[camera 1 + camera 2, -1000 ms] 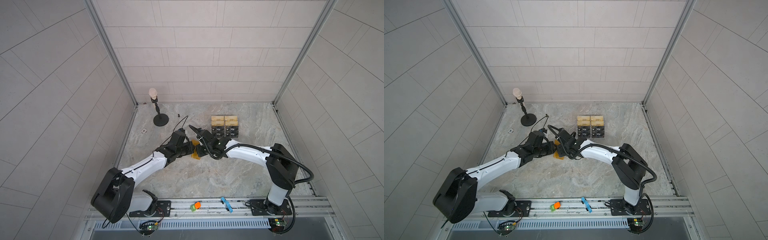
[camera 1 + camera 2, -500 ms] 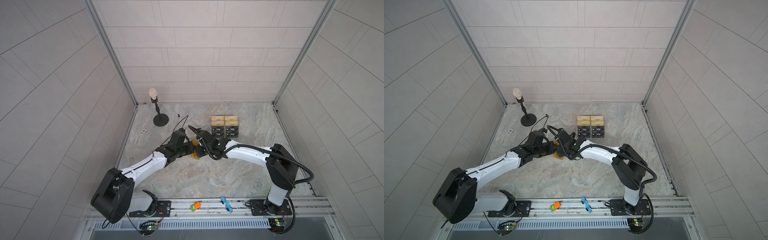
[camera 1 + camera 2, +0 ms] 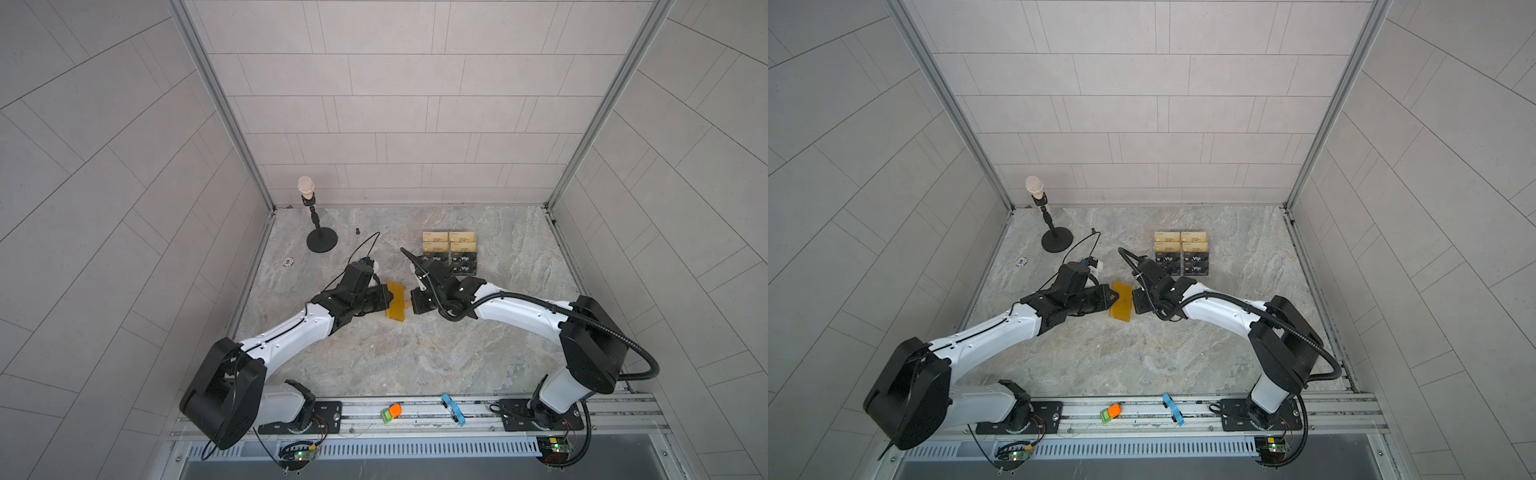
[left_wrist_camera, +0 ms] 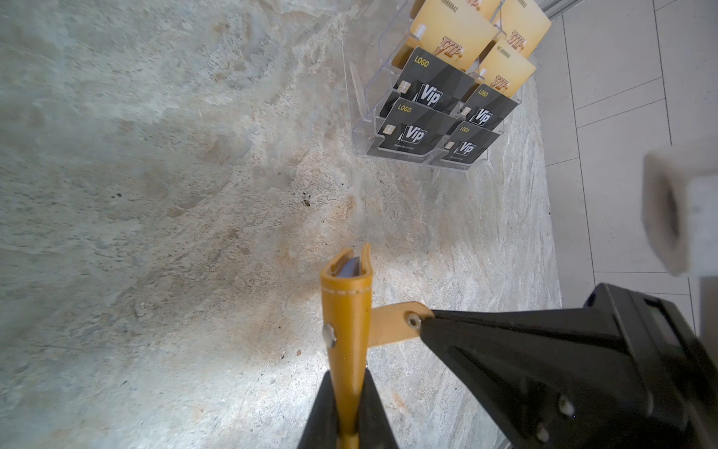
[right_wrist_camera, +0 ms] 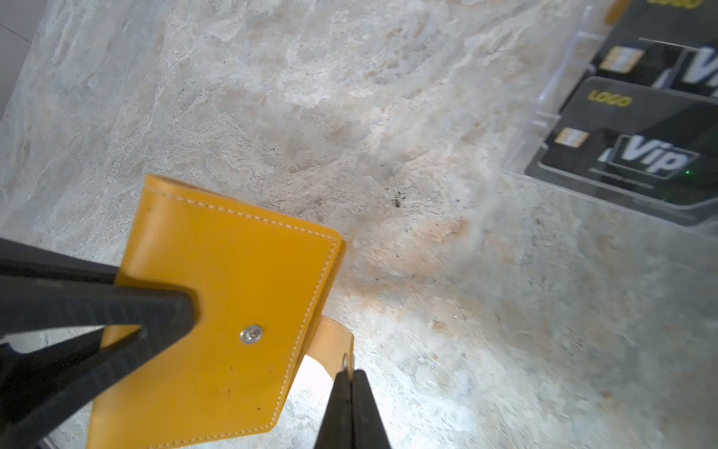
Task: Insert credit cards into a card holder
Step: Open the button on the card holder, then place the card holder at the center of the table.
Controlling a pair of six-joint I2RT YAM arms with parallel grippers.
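gripping card holder (image 4: 345,307) by one edge, left gripper (image 4: 348,392) was clenched on it. right gripper (image 5: 351,385) was pinched tight on unsnapped snap tab (image 5: 334,338). holder sat between both grippers. credit cards (image 4: 421,134) stood in clear stand (image 4: 359,89), well apart from holder.

The card holder (image 5: 217,280) looks smooth and leather-like (metal snap stud (image 5: 251,334)), the tabletop (image 5: 349,97) matt, mottled stone.
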